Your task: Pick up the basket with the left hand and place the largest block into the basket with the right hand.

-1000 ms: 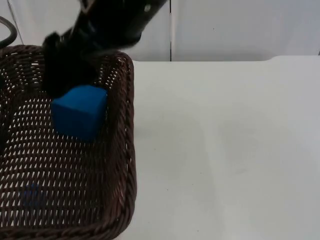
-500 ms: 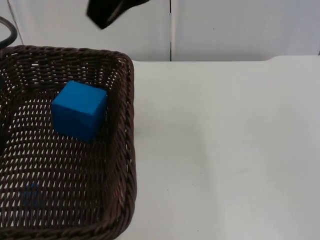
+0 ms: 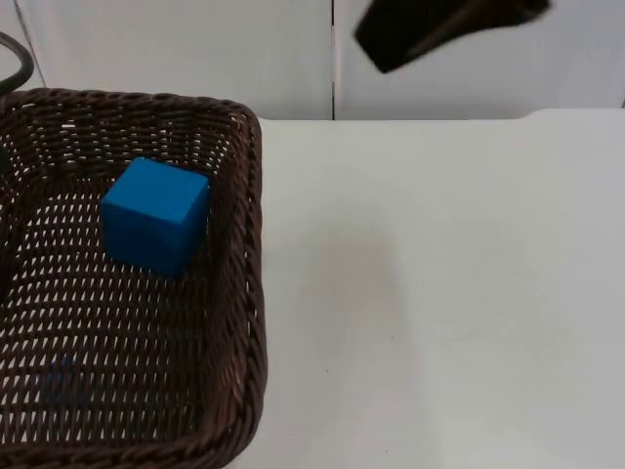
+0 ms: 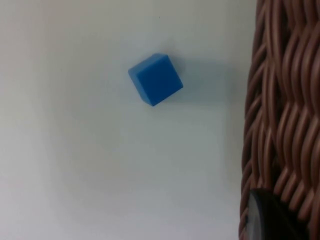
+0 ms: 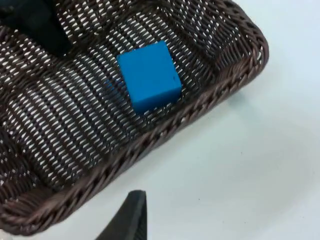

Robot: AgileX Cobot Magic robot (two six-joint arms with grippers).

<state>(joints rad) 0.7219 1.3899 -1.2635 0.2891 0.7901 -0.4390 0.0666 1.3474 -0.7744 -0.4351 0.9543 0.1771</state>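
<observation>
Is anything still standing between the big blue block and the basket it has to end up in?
Nothing visible: the large blue block already sits inside the wicker basket, near its far right corner. The right pincer is up above the table's far edge, holding nothing.

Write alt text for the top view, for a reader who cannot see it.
A large blue cube sits inside a dark brown woven wicker basket held above the white table. The right gripper hangs high against the grey partition wall.
</observation>
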